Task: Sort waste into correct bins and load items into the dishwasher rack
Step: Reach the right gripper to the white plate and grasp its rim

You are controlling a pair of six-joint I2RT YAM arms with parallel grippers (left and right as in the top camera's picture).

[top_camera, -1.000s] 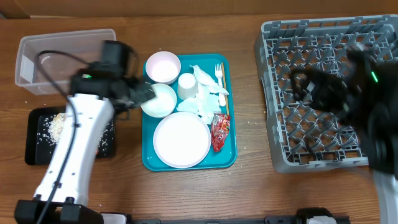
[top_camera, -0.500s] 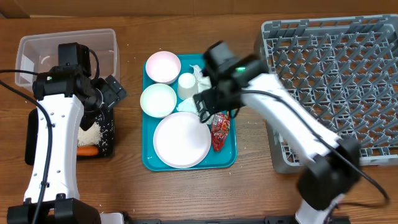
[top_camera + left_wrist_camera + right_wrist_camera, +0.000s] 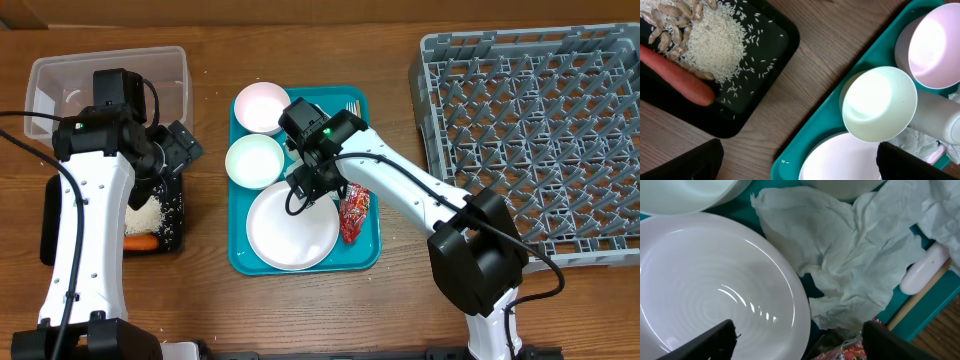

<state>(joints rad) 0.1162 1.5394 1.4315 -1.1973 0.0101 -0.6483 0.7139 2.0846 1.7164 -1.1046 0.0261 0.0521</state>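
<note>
My left gripper (image 3: 180, 148) (image 3: 800, 167) is open and empty above the table, between the black tray (image 3: 55, 215) and the teal tray. The black tray (image 3: 765, 75) holds rice (image 3: 712, 45), beige scraps (image 3: 670, 15) and the carrot (image 3: 675, 77). My right gripper (image 3: 305, 185) (image 3: 800, 345) is open and empty, low over the plate's (image 3: 710, 295) edge and the crumpled napkins (image 3: 840, 265). The plate (image 3: 292, 228), two bowls (image 3: 262, 107) (image 3: 254, 160), the red wrapper (image 3: 355, 212), the fork (image 3: 922, 272) and the stick (image 3: 915, 302) lie on the teal tray. The cup (image 3: 940, 112) shows in the left wrist view.
The clear tub (image 3: 105, 70) stands at the back left, behind the black tray. The grey dishwasher rack (image 3: 540, 140) fills the right side. The teal tray (image 3: 372, 255) lies in the middle. My right arm stretches across from the front right (image 3: 480, 260).
My right arm swung from over the rack to the teal tray and now sits over the napkins and the plate's edge. My left arm drew back left from the bowl, then held still.
</note>
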